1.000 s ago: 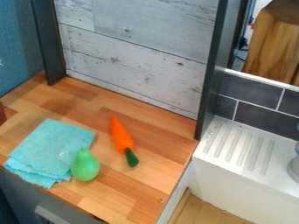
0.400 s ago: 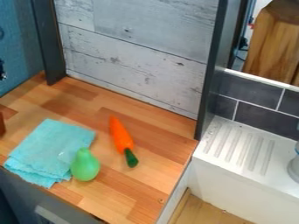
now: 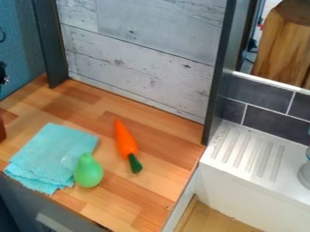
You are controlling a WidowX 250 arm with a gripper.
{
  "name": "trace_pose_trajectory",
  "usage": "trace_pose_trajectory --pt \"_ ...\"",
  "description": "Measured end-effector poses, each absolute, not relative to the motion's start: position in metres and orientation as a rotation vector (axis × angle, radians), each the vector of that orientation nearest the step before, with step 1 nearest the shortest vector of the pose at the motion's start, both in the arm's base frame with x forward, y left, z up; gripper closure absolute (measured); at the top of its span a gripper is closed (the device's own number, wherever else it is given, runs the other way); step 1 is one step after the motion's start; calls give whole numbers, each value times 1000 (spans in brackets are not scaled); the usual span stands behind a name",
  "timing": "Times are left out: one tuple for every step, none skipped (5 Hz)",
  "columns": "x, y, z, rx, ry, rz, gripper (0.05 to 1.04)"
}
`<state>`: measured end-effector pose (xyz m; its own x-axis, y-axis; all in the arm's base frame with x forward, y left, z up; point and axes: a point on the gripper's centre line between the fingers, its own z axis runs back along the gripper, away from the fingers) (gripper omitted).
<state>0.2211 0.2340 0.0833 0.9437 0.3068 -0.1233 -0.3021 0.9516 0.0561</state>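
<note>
I can't tell how open my gripper is or what it holds. From the dark piece [image 3: 3,73] at the view's left edge (possibly my arm), the green pear [image 3: 89,172] lies down-right, by the folded turquoise cloth [image 3: 50,152]; the carrot [image 3: 125,139] slants lengthwise beyond.

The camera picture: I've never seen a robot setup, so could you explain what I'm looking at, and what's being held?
The machine is a black robot arm with a two-finger gripper. A fixed camera looks down at a slant on a wooden counter. On it lie an orange carrot, its green top toward the camera, a folded turquoise cloth and a green pear at the cloth's edge. All three rest there, held by nothing. To the right is a ribbed white surface. At the left edge is a small black piece; I can't tell what it is.
</note>
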Motion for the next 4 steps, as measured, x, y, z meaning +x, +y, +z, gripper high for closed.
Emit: trace_pose_trajectory --pt "223 230 106 46 67 331 103" --pt "224 225 140 80 -26 324 77" --pt "222 211 151 69 -64 265 81" --pt "224 160 129 47 -43 100 83"
